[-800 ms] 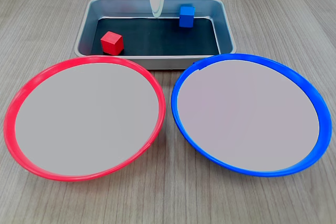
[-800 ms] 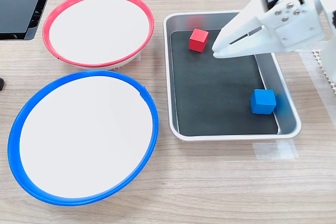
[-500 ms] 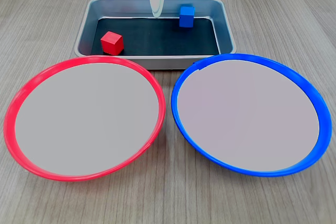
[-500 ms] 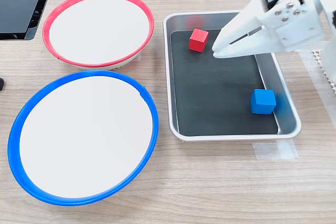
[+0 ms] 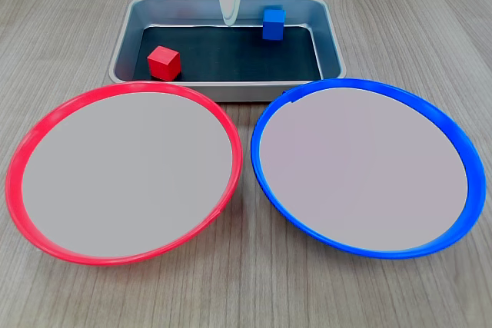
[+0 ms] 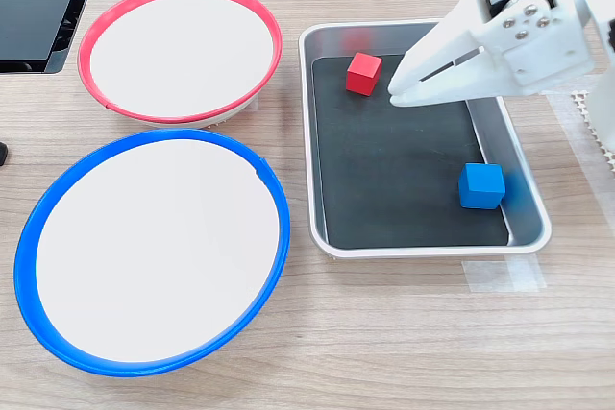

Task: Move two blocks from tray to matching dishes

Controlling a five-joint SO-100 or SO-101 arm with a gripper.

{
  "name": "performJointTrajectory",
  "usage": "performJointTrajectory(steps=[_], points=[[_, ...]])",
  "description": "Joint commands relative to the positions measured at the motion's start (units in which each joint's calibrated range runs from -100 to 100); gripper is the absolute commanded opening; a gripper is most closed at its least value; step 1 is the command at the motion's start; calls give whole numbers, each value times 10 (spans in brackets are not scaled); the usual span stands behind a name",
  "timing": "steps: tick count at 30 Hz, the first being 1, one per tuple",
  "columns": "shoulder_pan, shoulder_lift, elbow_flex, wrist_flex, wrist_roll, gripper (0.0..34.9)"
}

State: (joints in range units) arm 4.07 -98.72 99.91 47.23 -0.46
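While nothing visible has changed from the frames a moment earlier, the white claw (image 6: 396, 95) hangs in the same spot over the tray (image 6: 531, 201), its tapered tips drawn nearly together with only a thin slit between them and nothing in their hold. In the second exterior view the tips sit just beside the red block (image 6: 364, 73), on that block's right and not touching it. In the first exterior view the claw (image 5: 229, 19) shows as a narrow pale wedge pointing down over the tray's (image 5: 123, 48) far wall, between the two cubes.

Both blocks rest where they were on the tray's black bottom. The red block (image 5: 164, 62) is a small plain cube, sitting near the first exterior view's left end of the pan. The blue block (image 5: 273, 23), like in size, sits against the far wall toward the first exterior view's right; in the second exterior view the blue block (image 6: 480, 185) lies well apart from the claw.

The red-rimmed dish (image 5: 31, 144) and the blue-rimmed dish (image 5: 453, 140) stand side by side on the wooden worktop (image 5: 246, 297) in front of the tray, rims nearly meeting, each with a pale grey inside holding no block. The silver pan has rounded corners and raised walls.
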Motion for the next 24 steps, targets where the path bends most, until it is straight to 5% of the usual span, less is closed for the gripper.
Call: performJointTrajectory(steps=[1, 14, 16, 24], points=[[-2, -3, 1, 2, -1, 3], [-2, -3, 1, 2, -1, 3], [-2, -3, 1, 2, 0, 24], [16, 115, -125, 51, 17, 3]])
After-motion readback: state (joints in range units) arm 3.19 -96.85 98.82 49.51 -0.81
